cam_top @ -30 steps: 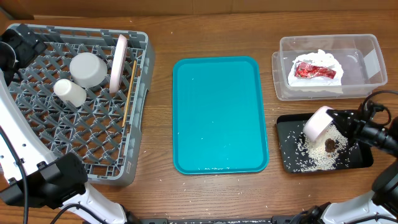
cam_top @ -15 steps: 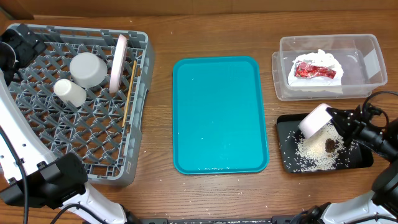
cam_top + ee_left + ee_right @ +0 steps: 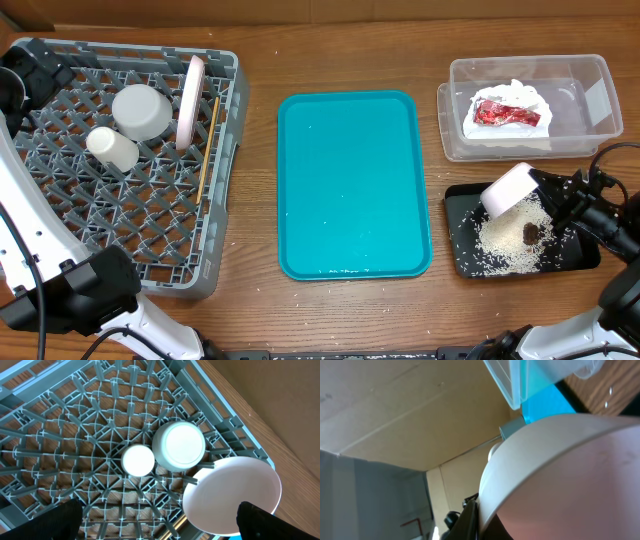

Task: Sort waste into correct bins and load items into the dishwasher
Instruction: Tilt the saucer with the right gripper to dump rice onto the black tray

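My right gripper (image 3: pixel 543 196) is shut on the rim of a small white bowl (image 3: pixel 506 190), held tilted over the black tray (image 3: pixel 458 206). Rice crumbs (image 3: pixel 503 241) and a brown food bit (image 3: pixel 530 233) lie in that tray. The bowl fills the right wrist view (image 3: pixel 560 475), with one dark finger (image 3: pixel 472 517) against its rim. The napkin with red wrapper (image 3: pixel 507 113) lies in the clear tub (image 3: pixel 590 75). My left gripper (image 3: pixel 160 522) is open and empty above the grey rack (image 3: pixel 60 215). The rack holds a cup (image 3: pixel 113 148), a round white dish (image 3: pixel 141 111), an upright plate (image 3: pixel 189 100) and chopsticks (image 3: pixel 207 150).
A flat teal tray (image 3: pixel 352 180) lies in the middle of the wooden table. A few rice crumbs lie on the table to the right of the teal tray (image 3: pixel 340 277). My left arm's base (image 3: pixel 70 295) stands at the front left, by the rack's corner.
The bowl in my right gripper has shifted slightly left and up over the black tray. The left arm has not moved.
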`<state>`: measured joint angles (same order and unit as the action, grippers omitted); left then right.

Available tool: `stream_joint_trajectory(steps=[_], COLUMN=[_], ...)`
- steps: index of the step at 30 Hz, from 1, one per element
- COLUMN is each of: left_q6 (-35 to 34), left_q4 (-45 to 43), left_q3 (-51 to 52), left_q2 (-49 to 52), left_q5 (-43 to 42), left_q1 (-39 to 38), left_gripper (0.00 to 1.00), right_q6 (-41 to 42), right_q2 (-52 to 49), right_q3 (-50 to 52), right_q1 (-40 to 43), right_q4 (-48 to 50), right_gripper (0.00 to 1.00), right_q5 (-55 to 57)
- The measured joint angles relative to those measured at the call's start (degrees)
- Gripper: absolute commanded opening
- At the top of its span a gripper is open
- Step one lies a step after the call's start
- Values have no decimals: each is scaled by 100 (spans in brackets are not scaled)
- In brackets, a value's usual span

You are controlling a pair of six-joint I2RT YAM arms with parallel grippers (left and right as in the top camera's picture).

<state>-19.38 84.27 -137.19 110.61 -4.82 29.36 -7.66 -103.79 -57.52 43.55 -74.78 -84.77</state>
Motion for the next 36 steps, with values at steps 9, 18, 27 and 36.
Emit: stream_joint_trajectory(steps=[9,18,27,36], left_q6=[0,0,0,0], left_q4=[-2,-7,-2,0], left_q3=[0,0,0,0], left_q2=[0,0,0,0], left_q5=[0,0,0,0], left_q1=[0,0,0,0], left_gripper=[100,100,100,100], right_q6=[22,-302,-1211,-1281], right_q2=[0,-4,-4,-4], right_q3=[9,-13,-17,-35], right_q1=[33,22,28,33], right_q4=[120,-542,-920,-656], right_gripper=[4,4,4,4], right_q5=[-114,-153,-140,-164])
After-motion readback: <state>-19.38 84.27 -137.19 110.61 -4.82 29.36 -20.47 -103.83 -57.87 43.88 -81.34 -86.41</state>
